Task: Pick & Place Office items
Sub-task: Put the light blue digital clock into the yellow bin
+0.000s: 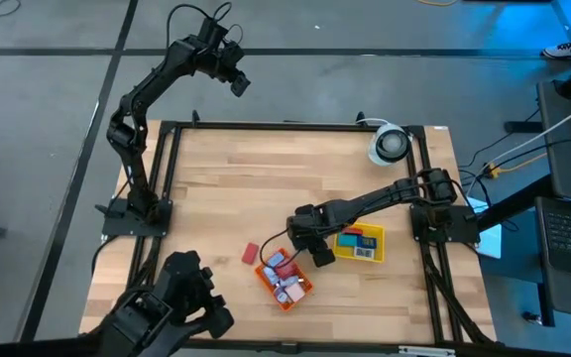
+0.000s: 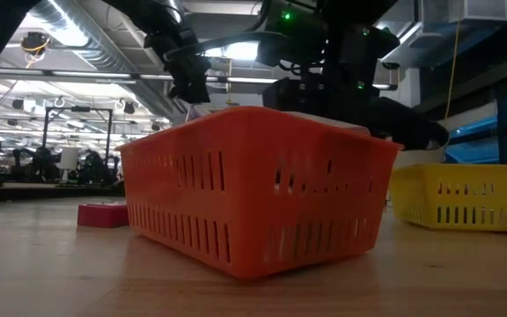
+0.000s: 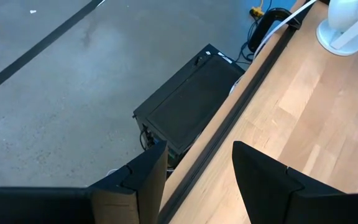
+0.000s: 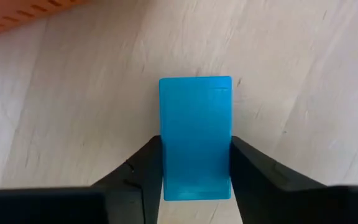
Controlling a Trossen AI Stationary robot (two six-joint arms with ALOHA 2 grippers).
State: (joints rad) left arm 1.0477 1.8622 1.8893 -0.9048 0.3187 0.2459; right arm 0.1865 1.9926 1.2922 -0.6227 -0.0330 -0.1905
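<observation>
Your tabletop (image 1: 266,169) carries the work in its near right quarter, where the orange tray (image 1: 285,282) and the yellow tray (image 1: 361,244) sit near each other, the orange one closer to the near edge. The right arm reaches in from the right edge and lies low between the two trays, while the left arm is folded up beyond the far left corner with the left hand (image 3: 197,180) out past the tabletop's edge, fingers apart around nothing, looking down at the floor and a black case (image 3: 191,102). So the right arm is far nearer. In its wrist view the right hand (image 4: 194,174) has a finger against each long side of a blue block (image 4: 195,134), which lies flat on the bare wood just beside the orange tray, long axis pointing straight out along the fingers. You appear clamped on it. One red piece (image 1: 250,254) lies loose on the wood beyond the orange tray, toward the left edge; several pieces already rest inside that tray.
</observation>
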